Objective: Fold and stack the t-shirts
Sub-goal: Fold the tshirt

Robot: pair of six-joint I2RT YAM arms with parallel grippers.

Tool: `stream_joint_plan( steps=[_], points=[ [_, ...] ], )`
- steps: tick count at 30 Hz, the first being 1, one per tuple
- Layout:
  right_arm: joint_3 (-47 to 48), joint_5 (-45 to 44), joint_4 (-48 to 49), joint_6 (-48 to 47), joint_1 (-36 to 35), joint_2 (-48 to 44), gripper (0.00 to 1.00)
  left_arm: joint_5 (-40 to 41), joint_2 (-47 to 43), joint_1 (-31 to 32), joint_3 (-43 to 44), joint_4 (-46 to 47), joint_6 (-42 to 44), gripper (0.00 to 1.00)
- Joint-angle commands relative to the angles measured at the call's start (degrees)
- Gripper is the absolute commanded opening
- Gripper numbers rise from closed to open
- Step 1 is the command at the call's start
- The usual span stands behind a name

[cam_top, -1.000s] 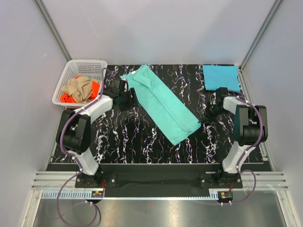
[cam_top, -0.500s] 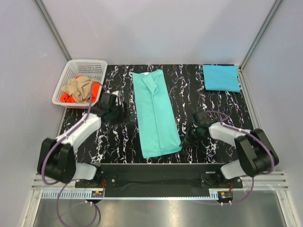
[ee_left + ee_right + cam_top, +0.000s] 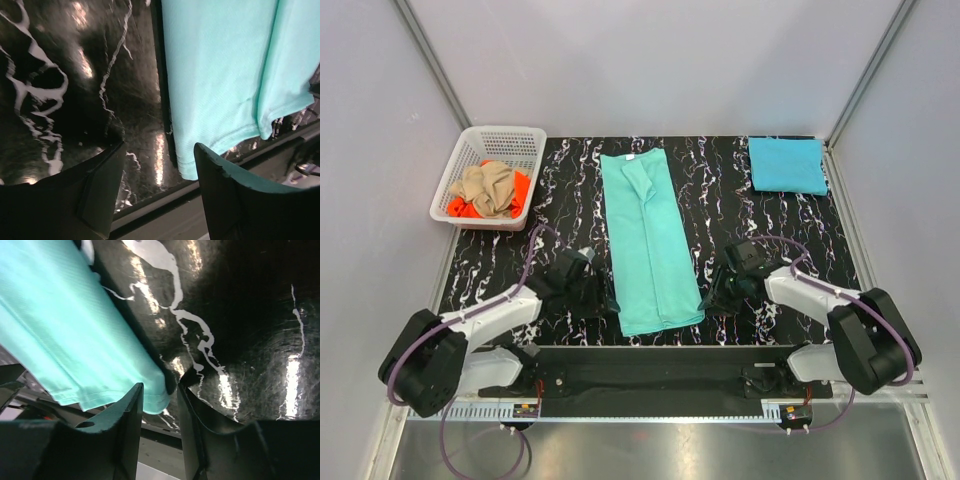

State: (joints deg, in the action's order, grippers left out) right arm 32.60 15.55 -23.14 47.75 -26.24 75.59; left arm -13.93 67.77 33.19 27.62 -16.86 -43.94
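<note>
Both my grippers are low over the table [image 3: 770,235], one at each near corner of the mint-teal t-shirt [image 3: 648,235]. The shirt lies flat as a long narrow strip, running straight away from my hands toward the far side.

My left gripper [image 3: 607,303] is spread wide and holds nothing. In its wrist view the fingers [image 3: 100,190] stand well apart with dark marbled tabletop between them. The shirt's hem corner sits just ahead of the tips, nearer the right-hand finger. I cannot tell whether that finger touches the cloth.

My right gripper [image 3: 713,297] is at the opposite hem corner, the shirt lying to its left. Its fingers [image 3: 127,430] are drawn close but not pressed together. The corner of the hem lies in the mouth of the narrow gap, against the left finger. A dark sliver of table shows between the cloth and the other finger, so the cloth is not pinched.

Far ahead of my right hand and a little to its right, the sky-blue t-shirt [image 3: 787,165] lies folded flat. Far ahead of my left hand and off to its left stands the white lattice basket [image 3: 503,133]. In it a crumpled tan t-shirt [image 3: 488,185] lies on top of an orange t-shirt [image 3: 456,208].
</note>
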Motion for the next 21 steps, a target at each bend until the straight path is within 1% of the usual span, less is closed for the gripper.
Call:
stream_joint_plan(
  steps=[1, 5, 6, 8, 10, 14, 16, 18, 21],
  points=[
    [0.6, -0.6, -0.1, -2.6, -1.2, 2.1, 0.41, 0.1, -0.2, 2.7, -1.7, 7.5, -6.2, 0.64],
    [-1.0, -1.1, 2.1, -2.7, -1.4, 2.0, 0.40, 0.9, 1.4, 6.2, -3.6, 10.0, -8.8, 0.64],
    [-1.6, -0.5, 2.5, -2.7, -1.5, 2.2, 0.37, 0.9, 1.8, 7.4, -4.2, 11.1, -9.4, 0.64],
    [-2.4, -0.3, 3.4, -2.4, -1.5, 1.9, 0.36, 0.9, 2.6, 9.2, -5.9, 13.2, -11.2, 0.63],
    [-2.8, 0.0, 3.5, -2.1, -1.7, 1.6, 0.36, 2.0, 2.7, 10.4, -6.7, 13.0, -11.7, 0.63],
    [-4.5, 0.4, 3.8, -1.4, -2.1, -0.1, 0.36, 5.9, 0.2, 13.2, -6.6, 7.4, -12.0, 0.60],
    [-4.9, 0.4, 3.9, -0.7, -2.1, -1.3, 0.36, 9.0, -0.8, 13.9, -5.4, 4.7, -11.5, 0.59],
    [-5.7, 0.2, 3.9, -0.2, -2.3, -2.5, 0.36, 13.1, -1.9, 15.1, -4.2, -0.2, -10.6, 0.59],
    [-6.5, -0.3, 3.8, 0.8, -2.8, -3.8, 0.27, 13.8, -2.4, 15.4, -3.3, -3.2, -9.8, 0.59]
  ],
)
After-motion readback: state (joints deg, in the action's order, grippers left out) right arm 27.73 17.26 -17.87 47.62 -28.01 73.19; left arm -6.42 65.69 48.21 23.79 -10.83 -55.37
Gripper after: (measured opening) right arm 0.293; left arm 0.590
